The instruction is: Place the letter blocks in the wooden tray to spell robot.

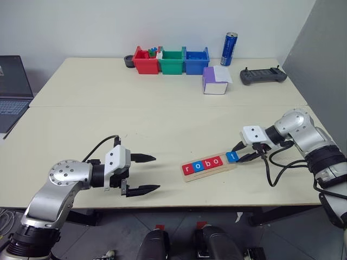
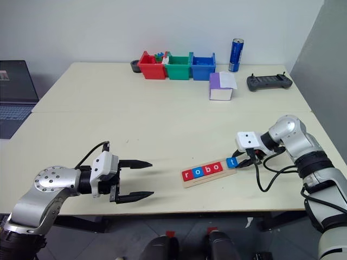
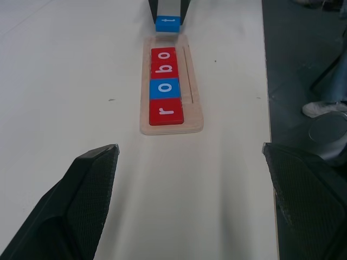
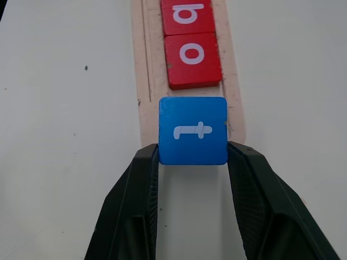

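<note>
The wooden tray (image 1: 209,168) lies near the table's front edge and holds several letter blocks: a red r (image 1: 188,168), a blue o (image 1: 198,166), a red b (image 1: 207,163) and a red o (image 1: 217,161). My right gripper (image 1: 238,154) is shut on the blue t block (image 4: 193,130), which hangs over the tray's right end just past the red o (image 4: 193,53). My left gripper (image 1: 145,174) stands open to the left of the tray, with nothing between its fingers.
Red (image 1: 145,60), green (image 1: 172,61) and blue (image 1: 196,60) bins stand at the back, with a blue can (image 1: 229,49), a purple-and-white box (image 1: 216,80) and a black controller (image 1: 263,76) nearby. A laptop (image 1: 12,89) sits at the far left. A cable (image 1: 284,165) loops under my right arm.
</note>
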Tool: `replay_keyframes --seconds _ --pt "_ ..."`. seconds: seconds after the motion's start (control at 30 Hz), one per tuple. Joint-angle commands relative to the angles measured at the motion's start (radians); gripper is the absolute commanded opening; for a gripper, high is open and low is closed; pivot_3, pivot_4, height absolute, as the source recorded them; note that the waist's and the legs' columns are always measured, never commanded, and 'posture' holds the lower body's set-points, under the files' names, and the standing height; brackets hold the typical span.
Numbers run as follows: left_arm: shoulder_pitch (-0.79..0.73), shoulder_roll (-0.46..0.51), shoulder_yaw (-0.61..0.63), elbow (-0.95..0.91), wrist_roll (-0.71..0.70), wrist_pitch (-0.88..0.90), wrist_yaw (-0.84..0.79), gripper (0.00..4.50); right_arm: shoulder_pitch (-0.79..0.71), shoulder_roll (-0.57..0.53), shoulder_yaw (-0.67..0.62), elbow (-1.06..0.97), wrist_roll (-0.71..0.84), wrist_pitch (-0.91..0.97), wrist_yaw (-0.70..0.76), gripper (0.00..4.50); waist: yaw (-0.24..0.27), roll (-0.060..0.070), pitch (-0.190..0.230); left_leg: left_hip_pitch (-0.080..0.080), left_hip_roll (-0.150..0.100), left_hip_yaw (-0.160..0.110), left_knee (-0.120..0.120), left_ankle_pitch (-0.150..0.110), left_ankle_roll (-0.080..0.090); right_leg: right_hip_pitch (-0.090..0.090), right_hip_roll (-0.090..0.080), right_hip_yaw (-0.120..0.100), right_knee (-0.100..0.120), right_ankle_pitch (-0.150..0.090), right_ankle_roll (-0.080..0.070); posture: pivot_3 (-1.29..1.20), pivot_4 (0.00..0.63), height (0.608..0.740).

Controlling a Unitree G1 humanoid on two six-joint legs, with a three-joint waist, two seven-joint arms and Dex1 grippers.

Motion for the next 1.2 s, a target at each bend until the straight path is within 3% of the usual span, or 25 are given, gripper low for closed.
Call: replay_keyframes --seconds 0.03,0.57,1.2 --pt "0.01 0.0 0.033 -0.023 -0.015 -0.024 0.007 4.5 -0.025 -0.018 0.006 -0.019 0.027 0.004 0.068 1.46 0.0 0.0 0.0 0.0 0.0 0.0 0.0 0.0 0.0 0.0 0.0 0.0 0.0 0.0 0.0 0.0 0.15 0.74" --pt "0.008 -0.126 0.094 0.013 -0.058 -0.112 0.076 4.5 -0.05 -0.009 0.028 0.011 0.032 -0.005 0.068 1.46 0.001 0.0 0.0 0.0 0.0 0.0 0.0 0.0 0.0 0.0 0.0 0.0 0.0 0.0 0.0 0.0 0.15 0.74" --pt "0.072 -0.121 0.084 -0.003 -0.053 -0.14 0.07 4.5 -0.068 -0.02 0.061 -0.004 0.062 0.011 0.068 1.46 0.001 0.0 0.0 0.0 0.0 0.0 0.0 0.0 0.0 0.0 0.0 0.0 0.0 0.0 0.0 0.0 0.15 0.74"
